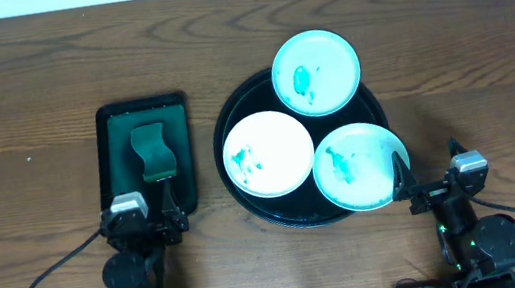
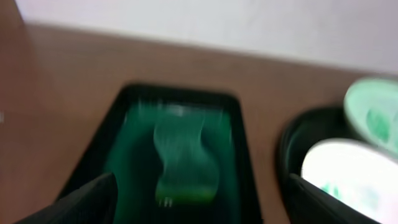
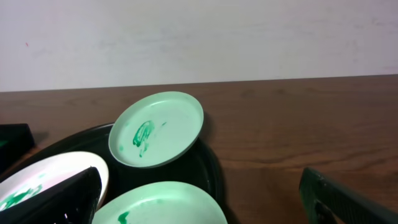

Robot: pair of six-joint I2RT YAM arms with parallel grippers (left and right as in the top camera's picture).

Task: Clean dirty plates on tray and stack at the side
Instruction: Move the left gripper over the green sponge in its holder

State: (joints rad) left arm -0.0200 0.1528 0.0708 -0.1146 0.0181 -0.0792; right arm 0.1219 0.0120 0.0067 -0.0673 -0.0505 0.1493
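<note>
Nearest the base, we are noting the left pincer (image 2: 202, 186) with its fingers spread wide and holding nothing. It is hanging over the near end of the small rectangular dark green tray (image 1: 109, 165). The wavy green sponge (image 1: 152, 151) is lying in that tray just ahead of it, untouched.

On the other side, the right pincer (image 3: 199, 180) is also spread and empty. It is sitting at the near right edge of the large round glossy black tray (image 1: 231, 173). One finger is overlapping the rim of the nearest plate from above; it is not touching.

That nearest small round pale-aqua plate (image 1: 360, 166) is lying at the tray's near right and jutting past the raised rim. It is carrying a teal-green smear near its middle.

Just beyond and to the left, the whiter round plate (image 1: 269, 153) is lying inside the tray, touching or all but touching its neighbour. It is showing green flecks on its left half.

Farthest out, the third aqua plate (image 1: 316, 72) is resting tilted on the tray's far rim, partly overhanging the brown wooden tabletop (image 1: 21, 117), with one green daub.

We are judging the task as barely begun. All three plates are dirty and on the tray, and no stack is forming at the side. What is left is taking up the sponge, wiping each plate and stacking them.
</note>
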